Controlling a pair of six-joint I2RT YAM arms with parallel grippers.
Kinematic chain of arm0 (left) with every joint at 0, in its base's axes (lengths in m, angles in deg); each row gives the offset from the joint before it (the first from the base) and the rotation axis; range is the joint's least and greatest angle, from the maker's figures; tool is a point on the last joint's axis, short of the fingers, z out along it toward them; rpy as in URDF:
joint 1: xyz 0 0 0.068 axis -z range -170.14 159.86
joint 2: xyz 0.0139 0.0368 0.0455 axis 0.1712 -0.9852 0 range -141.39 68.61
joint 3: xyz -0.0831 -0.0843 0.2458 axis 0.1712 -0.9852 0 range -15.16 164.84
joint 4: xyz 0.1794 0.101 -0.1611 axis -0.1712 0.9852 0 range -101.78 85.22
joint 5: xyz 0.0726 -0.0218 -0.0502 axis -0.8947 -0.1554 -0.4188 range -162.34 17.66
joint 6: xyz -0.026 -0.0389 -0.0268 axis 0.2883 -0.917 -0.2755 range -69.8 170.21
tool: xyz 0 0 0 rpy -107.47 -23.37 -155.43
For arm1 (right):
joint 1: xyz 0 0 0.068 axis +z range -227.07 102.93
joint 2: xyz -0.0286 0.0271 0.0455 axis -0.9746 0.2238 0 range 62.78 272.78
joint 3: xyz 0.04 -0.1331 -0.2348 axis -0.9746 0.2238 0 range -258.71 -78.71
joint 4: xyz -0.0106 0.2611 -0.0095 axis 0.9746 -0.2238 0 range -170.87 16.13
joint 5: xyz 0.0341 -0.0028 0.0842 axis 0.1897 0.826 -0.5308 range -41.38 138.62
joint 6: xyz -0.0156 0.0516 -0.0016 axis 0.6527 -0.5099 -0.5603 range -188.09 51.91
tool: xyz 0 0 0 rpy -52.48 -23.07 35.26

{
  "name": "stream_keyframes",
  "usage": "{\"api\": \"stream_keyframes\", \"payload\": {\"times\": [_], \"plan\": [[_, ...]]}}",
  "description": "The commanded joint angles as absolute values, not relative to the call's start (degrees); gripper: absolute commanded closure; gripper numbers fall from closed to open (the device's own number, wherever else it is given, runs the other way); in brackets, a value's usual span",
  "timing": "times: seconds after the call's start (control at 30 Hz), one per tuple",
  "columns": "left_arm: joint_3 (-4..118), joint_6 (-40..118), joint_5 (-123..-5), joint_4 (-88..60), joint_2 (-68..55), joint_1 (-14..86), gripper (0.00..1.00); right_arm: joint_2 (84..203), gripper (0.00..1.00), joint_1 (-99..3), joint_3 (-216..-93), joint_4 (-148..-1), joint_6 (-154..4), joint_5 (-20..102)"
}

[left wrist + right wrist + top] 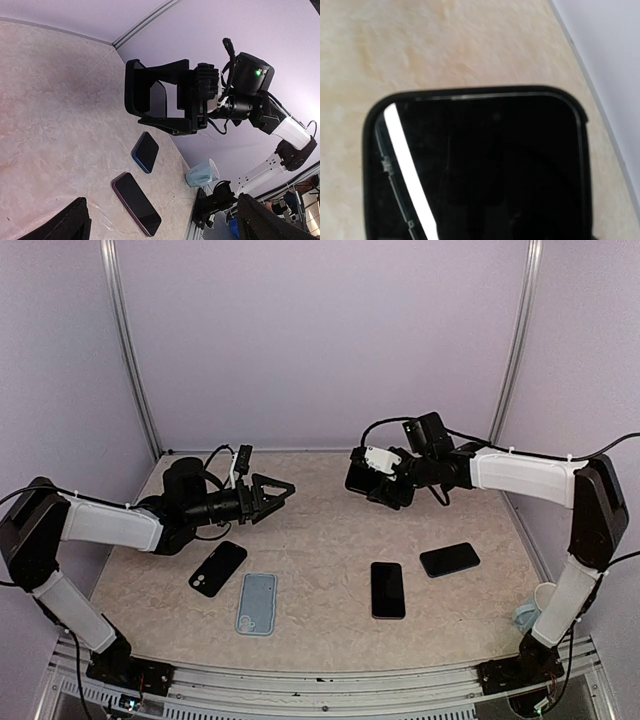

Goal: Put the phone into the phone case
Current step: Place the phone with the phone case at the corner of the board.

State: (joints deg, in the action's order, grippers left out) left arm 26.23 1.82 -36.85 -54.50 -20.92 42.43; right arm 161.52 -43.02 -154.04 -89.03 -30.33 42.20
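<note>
now the right arm (pixel 520 472) reaches leftward above the far surface (pixel 320 540), right claw (pixel 385 485) grasping a glossy black rectangular phone (pixel 485 170) aloft; the left arm (pixel 110 525) stretches rightward, left claw (pixel 280 495) released wide.

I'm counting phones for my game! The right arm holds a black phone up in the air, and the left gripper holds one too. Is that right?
Not quite. The left gripper is open and holds nothing, as the top external view shows. The right gripper does hold a black phone up in the air.
</note>
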Motion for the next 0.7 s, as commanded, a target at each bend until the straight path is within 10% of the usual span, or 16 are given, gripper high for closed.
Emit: {"api": "stream_keyframes", "payload": {"times": [0.0,0.67], "plan": [[25.67,3.19,-37.53,-53.67,-19.07,42.13,0.01,163.33,0.47,-44.29,-155.35,-86.37,-34.21,42.62],[26.7,3.18,-38.3,-52.32,-19.28,42.16,0.01,172.71,0.45,-52.21,-164.65,-87.94,-56.03,50.94]]}}
